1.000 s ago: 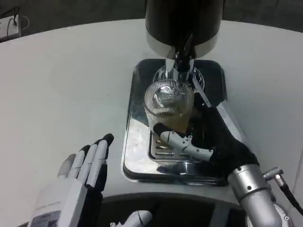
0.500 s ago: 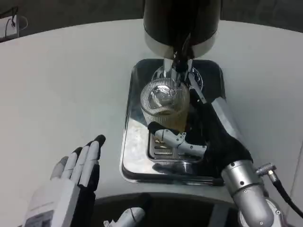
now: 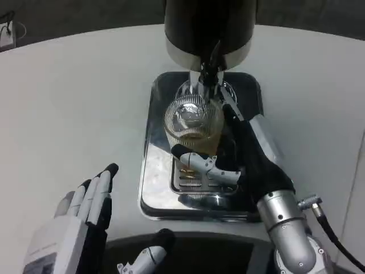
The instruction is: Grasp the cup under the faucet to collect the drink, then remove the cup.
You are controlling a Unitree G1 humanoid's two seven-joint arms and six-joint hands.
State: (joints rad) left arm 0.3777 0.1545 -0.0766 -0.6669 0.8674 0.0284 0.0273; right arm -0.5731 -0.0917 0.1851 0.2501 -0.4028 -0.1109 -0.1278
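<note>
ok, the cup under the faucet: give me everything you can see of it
The cup is a clear, vertically ribbed glass, upright on the steel drip tray, directly below the faucet of the dark dispenser. It holds amber drink in its lower part; the surface glints near the rim. The right hand is closing around it from the right, one of its fingers curling across the cup's near side. The slotted grate lies just in front of its base.

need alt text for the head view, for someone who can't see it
The robot's right hand is closing around a ribbed glass cup of amber drink under a faucet, over a metal drip tray. Its left hand is held open above the white table.
</note>
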